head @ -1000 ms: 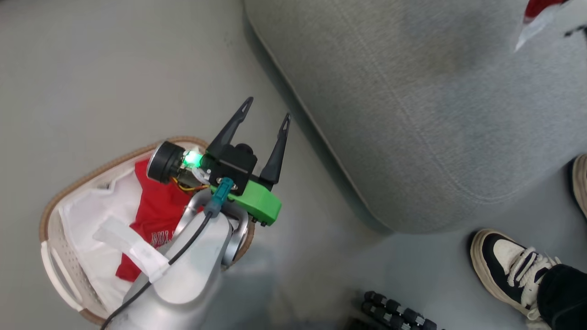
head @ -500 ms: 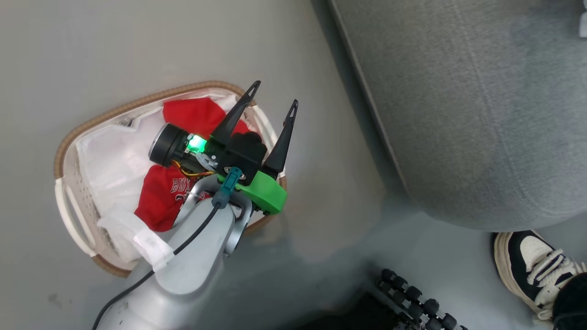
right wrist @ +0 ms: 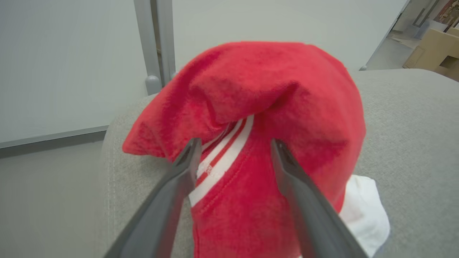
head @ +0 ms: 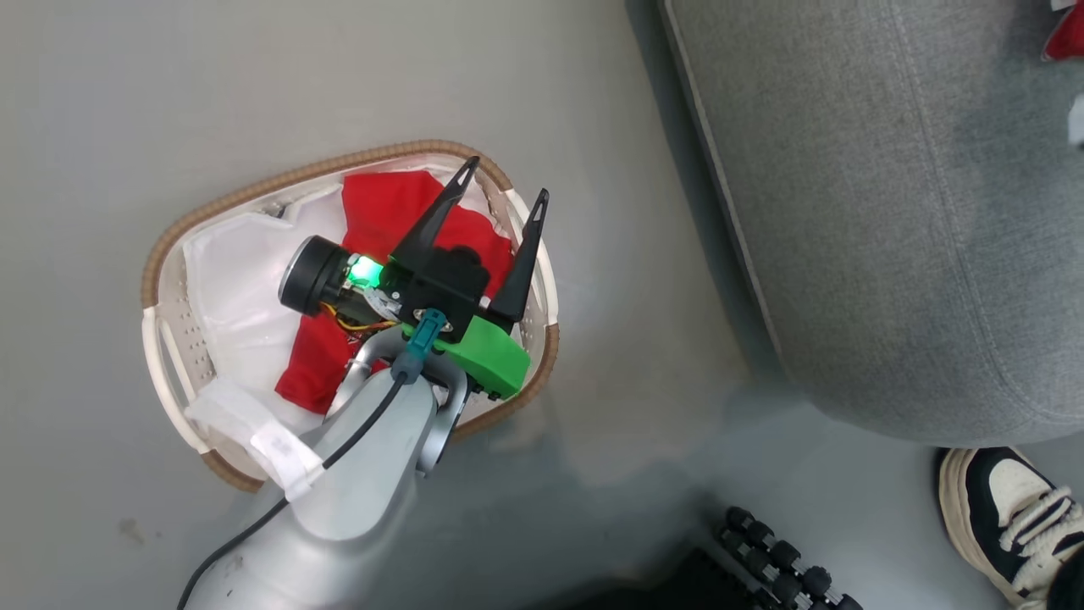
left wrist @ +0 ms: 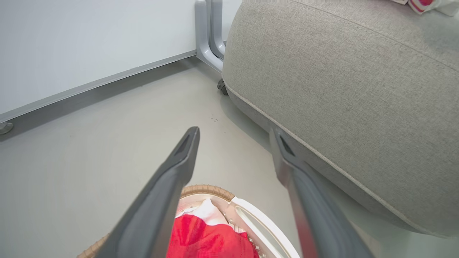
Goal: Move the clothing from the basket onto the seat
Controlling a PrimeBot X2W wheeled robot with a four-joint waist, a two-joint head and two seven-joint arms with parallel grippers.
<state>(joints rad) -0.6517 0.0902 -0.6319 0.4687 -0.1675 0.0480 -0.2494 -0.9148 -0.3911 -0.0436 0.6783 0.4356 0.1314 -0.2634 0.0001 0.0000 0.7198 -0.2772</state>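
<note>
Your left gripper [head: 506,178] hung over the basket [head: 254,182] with both fingers spread wide and nothing between them, tips out over the rim on the seat [head: 889,212] side. The red clothing [head: 381,212] sat bunched in that end of the basket, on top of white clothing [head: 229,280]. Up on the seat, your right gripper [right wrist: 235,142] was spread as well, one finger either side of the striped fold of another red garment [right wrist: 251,100] lying on the cushion. I couldn't tell if the fingers were touching cloth.

Stuff I'd have worried about from there:

- The white clothing. It was right under and beside the red pile, so a deep pinch could have grabbed both. Then you'd haul both out, or drag the whole basket, since it looked light and the floor looked slick.
- The rim. With the tips that close to the edge and handle, a straight drop could have clipped plastic and tipped the basket.
- The right side. If a finger had snagged that fold on the way out, the garment could have been pulled back off the cushion.
- A person's shoe [head: 1008,508] was beside the seat's near corner, so a low swing wasn't risk-free either.
</note>
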